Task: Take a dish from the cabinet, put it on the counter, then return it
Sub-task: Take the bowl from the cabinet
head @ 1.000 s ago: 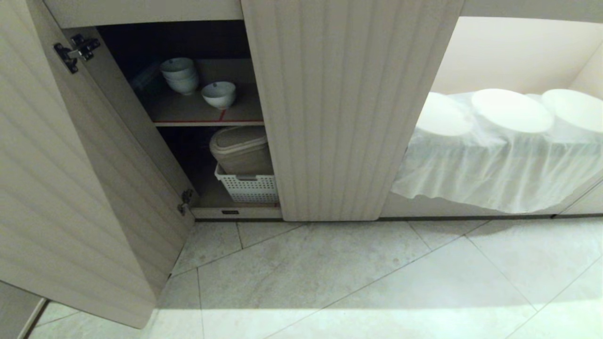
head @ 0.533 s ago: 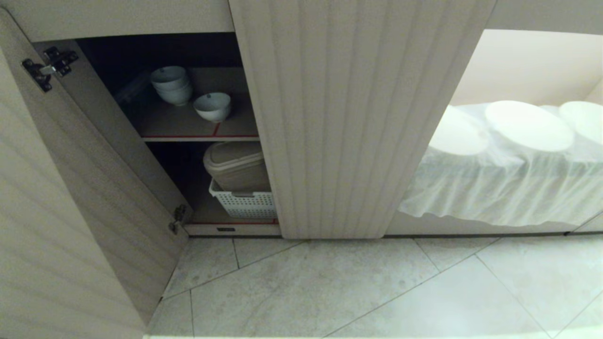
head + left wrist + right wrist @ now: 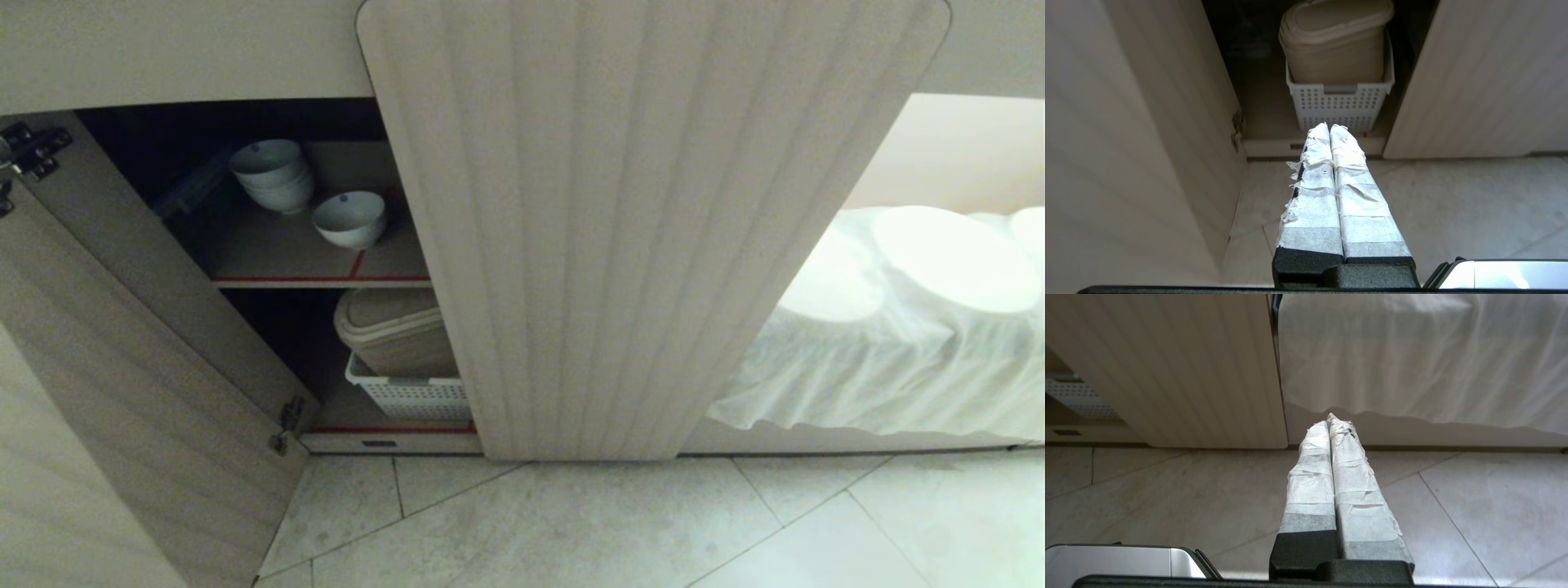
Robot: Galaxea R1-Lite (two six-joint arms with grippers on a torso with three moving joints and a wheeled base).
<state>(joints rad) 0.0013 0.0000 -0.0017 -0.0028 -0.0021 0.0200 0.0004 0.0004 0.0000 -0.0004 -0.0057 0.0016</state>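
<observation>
Dish (image 3: pixel 349 219): one, beside one bowl stack (image 3: pixel 272 175).

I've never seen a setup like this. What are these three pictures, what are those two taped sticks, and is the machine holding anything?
These come from one robot with two arms. The wide picture is from its head, looking down at a low cabinet with one door swung open. On the upper shelf sits a single white bowl beside a stack of bowls; below is a beige bin in a white basket. The other two pictures come from cameras on its wrists. The taped sticks are its fingers: the left gripper and right gripper, both shut, empty, above the floor.
</observation>
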